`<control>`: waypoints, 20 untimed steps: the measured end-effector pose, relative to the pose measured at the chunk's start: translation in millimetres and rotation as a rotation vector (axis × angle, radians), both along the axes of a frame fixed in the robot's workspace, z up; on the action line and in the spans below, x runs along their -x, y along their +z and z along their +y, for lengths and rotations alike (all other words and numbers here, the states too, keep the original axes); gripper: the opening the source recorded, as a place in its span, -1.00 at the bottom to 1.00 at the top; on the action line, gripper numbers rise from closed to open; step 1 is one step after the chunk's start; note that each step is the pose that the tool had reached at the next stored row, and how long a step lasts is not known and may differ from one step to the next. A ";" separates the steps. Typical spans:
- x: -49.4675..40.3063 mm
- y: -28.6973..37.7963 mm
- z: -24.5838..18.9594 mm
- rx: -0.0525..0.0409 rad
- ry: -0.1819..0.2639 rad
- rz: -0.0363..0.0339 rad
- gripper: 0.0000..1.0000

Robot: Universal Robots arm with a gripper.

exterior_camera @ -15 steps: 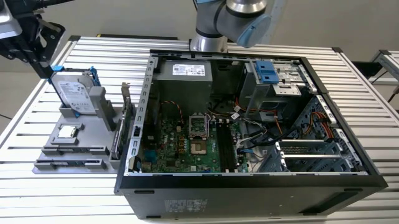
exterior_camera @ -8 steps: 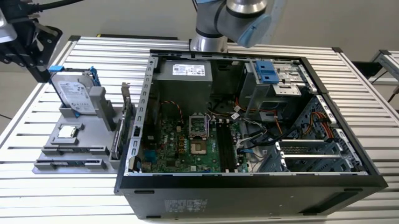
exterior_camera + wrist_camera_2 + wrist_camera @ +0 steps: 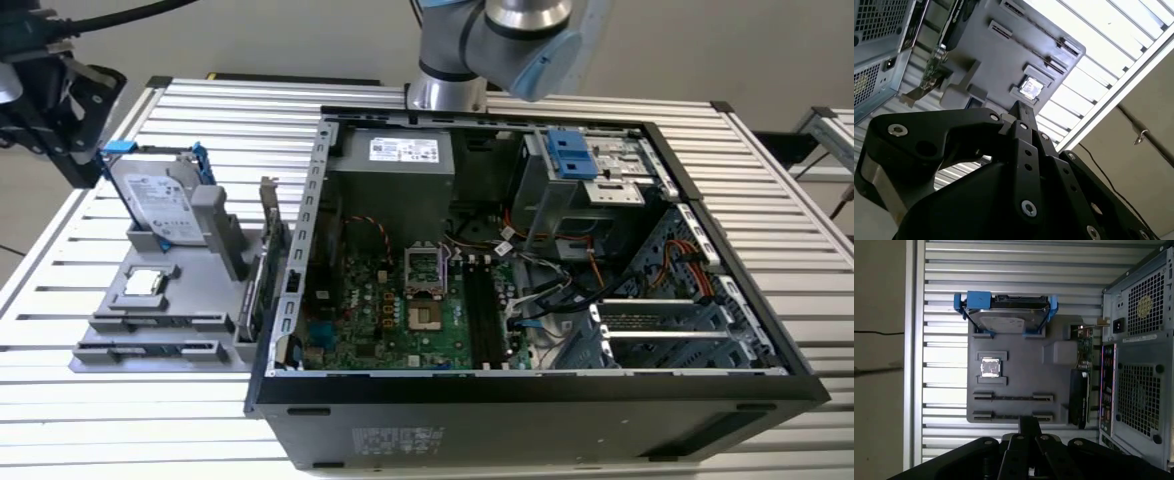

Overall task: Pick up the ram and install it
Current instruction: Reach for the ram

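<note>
Gripper: the black two-finger gripper [image 3: 1029, 423] is narrow, its fingertips pressed together with nothing between them.
Ram: the thin dark circuit-board stick [image 3: 1013, 396] appears edge-on in a long slot of the flat grey plastic tray [image 3: 1024, 375], apart from the gripper.
Tray: it lies at 9 o'clock of the open black computer case [image 3: 534, 400] in the exterior view.
Other parts: the tray also holds a small square silver processor chip [image 3: 990, 366] and a blue-framed hard drive [image 3: 1004, 315].

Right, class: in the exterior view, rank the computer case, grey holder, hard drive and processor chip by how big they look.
Largest to smallest:
1. case
2. holder
3. drive
4. chip
The differences are plain, so no two need to share a place.
</note>
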State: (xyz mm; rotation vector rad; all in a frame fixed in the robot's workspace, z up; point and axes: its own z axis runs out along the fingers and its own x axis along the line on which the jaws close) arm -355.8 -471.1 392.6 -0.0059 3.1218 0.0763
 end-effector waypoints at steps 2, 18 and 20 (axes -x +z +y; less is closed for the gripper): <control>0.0 0.0 -2.9 0.0000 0.000 0.0001 -1.00; 0.0 -0.1 -23.1 0.0000 0.000 0.0033 -1.00; 0.0 -0.1 -25.3 0.0001 0.000 0.0037 -1.00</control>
